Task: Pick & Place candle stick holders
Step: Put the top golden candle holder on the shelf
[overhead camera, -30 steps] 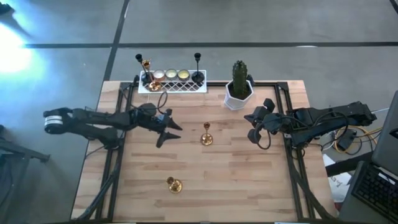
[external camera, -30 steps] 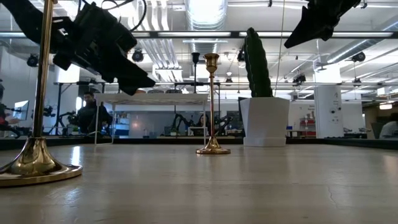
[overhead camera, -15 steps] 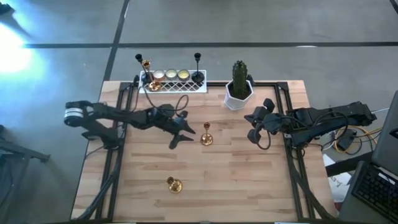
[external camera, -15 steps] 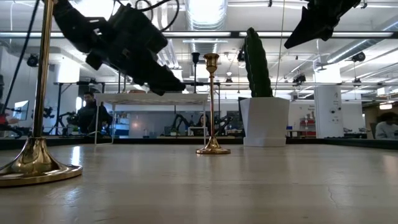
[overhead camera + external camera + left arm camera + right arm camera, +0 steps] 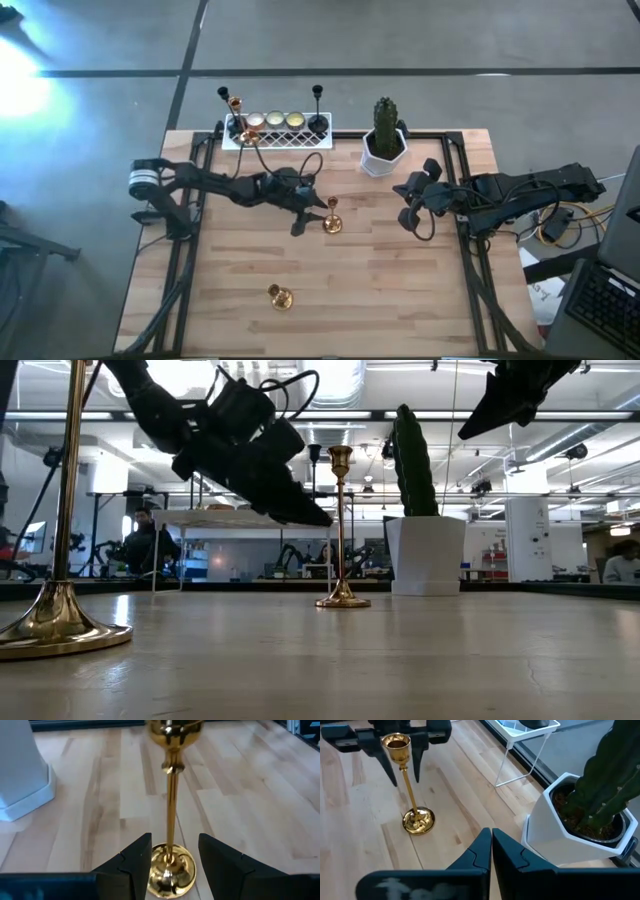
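Note:
A gold stemmed candle stick holder (image 5: 331, 216) stands upright on its round base at mid-table; it also shows in the left wrist view (image 5: 171, 795), the low view (image 5: 341, 530) and the right wrist view (image 5: 412, 795). My left gripper (image 5: 310, 217) is open. Its fingers (image 5: 135, 857) are just short of the stem, at about its middle height, apart from it. A second gold holder (image 5: 279, 296) stands near the front edge. My right gripper (image 5: 404, 203) is shut and empty, hovering right of the cactus pot. One gold holder, two black holders and three cream-gold cups (image 5: 275, 120) stand on the white lattice tray (image 5: 277, 139).
The white pot with the green cactus (image 5: 384, 140) stands at the back right of centre, close behind the gold holder. The lattice tray sits at the far edge. Bare wood lies toward the front right. People and benches show in the room beyond the table.
My left gripper has moved toward the table's right edge, up to the standing gold holder. It has stayed open, and its fingers are now just short of the stem. The holder has not moved.

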Robot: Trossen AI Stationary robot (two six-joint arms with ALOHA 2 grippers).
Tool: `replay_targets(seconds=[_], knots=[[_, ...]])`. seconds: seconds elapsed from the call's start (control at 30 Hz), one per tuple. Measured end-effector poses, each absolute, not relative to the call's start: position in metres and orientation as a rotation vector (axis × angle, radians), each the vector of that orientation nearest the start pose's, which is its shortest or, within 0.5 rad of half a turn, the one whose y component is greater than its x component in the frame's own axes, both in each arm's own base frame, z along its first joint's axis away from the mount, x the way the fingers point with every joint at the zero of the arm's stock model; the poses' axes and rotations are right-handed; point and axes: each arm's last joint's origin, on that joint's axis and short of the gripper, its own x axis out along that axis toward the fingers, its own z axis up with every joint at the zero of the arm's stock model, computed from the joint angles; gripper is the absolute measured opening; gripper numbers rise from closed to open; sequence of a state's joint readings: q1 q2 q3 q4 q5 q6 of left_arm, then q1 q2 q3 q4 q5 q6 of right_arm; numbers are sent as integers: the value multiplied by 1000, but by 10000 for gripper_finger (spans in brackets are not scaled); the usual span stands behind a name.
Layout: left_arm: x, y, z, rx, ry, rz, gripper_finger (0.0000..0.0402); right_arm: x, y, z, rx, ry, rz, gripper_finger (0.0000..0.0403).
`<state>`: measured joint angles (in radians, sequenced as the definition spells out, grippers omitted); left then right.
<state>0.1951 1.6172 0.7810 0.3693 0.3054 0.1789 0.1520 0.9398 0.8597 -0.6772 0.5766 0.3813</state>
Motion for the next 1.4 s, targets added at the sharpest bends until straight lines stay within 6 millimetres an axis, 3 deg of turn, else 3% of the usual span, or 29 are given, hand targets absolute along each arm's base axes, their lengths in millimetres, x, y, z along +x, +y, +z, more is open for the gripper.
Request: replay_targets(seconds=[0.77, 0.93, 1.1, 1.4], knots=[[340, 57, 200, 56, 291, -147, 163, 181, 12, 292, 63, 628, -523, 8], [342, 58, 196, 36, 307, -145, 119, 181, 12, 292, 63, 628, -523, 8], [343, 58, 196, 19, 310, -144, 25, 181, 12, 292, 63, 627, -523, 8], [346, 55, 213, 37, 255, -112, 20, 180, 12, 292, 62, 630, -523, 8]])
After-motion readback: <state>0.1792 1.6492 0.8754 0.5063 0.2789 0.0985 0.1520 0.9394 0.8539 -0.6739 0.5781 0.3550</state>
